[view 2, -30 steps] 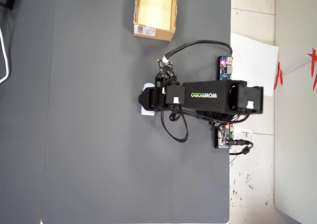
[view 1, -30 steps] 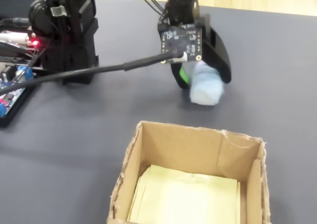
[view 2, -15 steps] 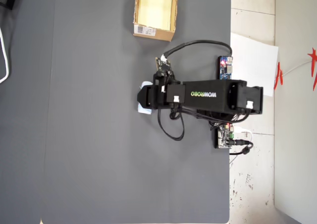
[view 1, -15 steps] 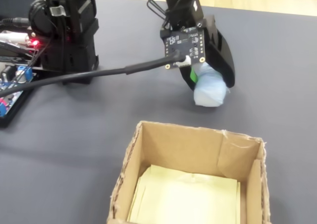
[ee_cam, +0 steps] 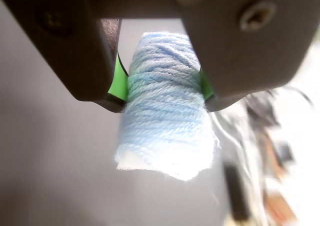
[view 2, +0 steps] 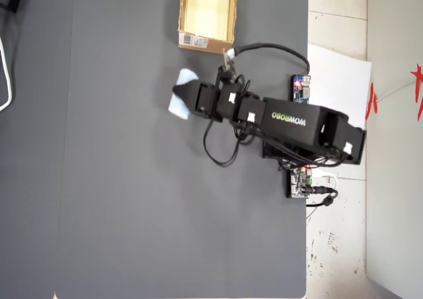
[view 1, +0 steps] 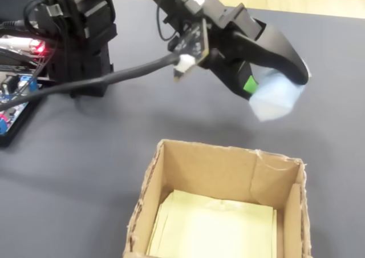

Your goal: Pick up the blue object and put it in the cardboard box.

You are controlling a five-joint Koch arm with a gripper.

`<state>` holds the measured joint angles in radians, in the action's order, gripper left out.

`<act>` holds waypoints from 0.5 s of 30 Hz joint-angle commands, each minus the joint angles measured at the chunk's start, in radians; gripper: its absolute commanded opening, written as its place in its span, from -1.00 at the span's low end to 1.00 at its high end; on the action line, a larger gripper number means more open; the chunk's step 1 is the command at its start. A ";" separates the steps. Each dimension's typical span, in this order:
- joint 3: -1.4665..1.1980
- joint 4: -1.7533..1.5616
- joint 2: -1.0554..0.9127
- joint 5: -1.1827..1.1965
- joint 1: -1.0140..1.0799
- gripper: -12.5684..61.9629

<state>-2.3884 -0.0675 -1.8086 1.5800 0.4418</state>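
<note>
The blue object (ee_cam: 165,111) is a pale blue fuzzy yarn roll, and my gripper (ee_cam: 162,88) is shut on it, green pads pressing both its sides. In the fixed view the blue object (view 1: 275,98) hangs in the air past the far right corner of the cardboard box (view 1: 199,172), held by the gripper (view 1: 268,89). From overhead, the blue object (view 2: 180,102) sits at the gripper (view 2: 185,95) tip, left of and below the cardboard box (view 2: 206,42), which is open with a pale yellow inside.
The arm's black base (view 1: 80,35) and circuit boards (view 1: 14,92) stand at the left of the fixed view. A black cable (view 1: 102,81) runs across the dark grey mat (view 2: 119,180). White paper (view 2: 337,81) lies right of the mat.
The gripper has lifted the blue object off the mat and swung it toward the box, the arm stretching out further.
</note>
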 commanded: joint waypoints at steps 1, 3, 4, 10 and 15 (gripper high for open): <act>0.097 -0.098 -0.040 -0.021 0.031 -0.21; 0.150 -0.098 -0.040 -0.063 0.101 -0.21; 0.166 -0.098 -0.040 -0.072 0.126 -0.21; 0.255 -0.075 -0.014 -0.115 0.295 -0.21; 0.322 0.000 0.048 -0.153 0.408 -0.21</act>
<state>-2.1644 -0.0660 -1.7579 1.4327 0.8283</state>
